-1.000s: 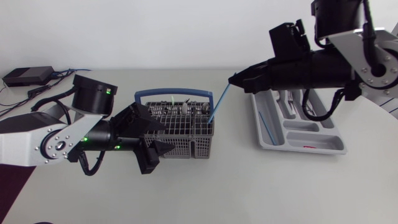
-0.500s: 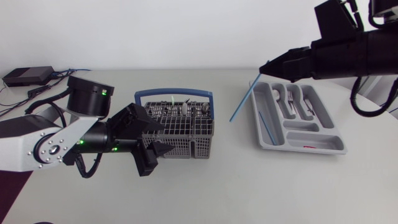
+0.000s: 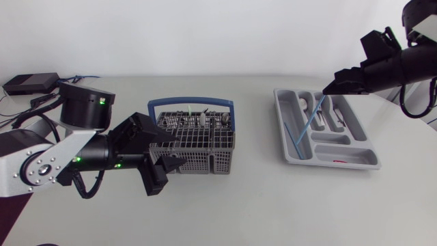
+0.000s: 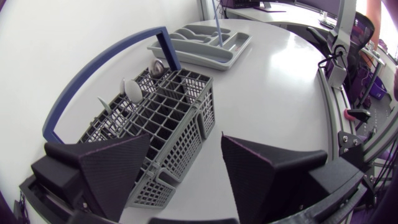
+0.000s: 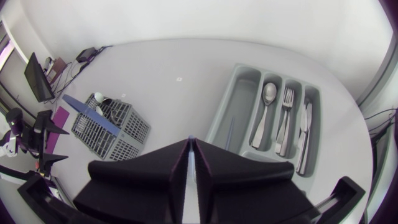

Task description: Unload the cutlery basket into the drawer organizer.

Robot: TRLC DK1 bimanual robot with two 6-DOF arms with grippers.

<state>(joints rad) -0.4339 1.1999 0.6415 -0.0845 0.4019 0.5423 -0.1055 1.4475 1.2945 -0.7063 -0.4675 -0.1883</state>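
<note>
Straw (image 3: 311,121) now over organizer (image 3: 351,152), right jaws clamped

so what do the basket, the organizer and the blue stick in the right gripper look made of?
Cutlery basket: matte grey moulded plastic, going by the open grid walls. Drawer organizer: smooth grey plastic, rounded moulded compartments. Blue stick in the right gripper: thin, evenly coloured, probably plastic; whether it is hollow cannot be told.

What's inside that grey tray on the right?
In the drawer organizer: a spoon, fork, knife, a blue straw lying in the long slot, a small red item. The right gripper and the held straw cover some.
</note>
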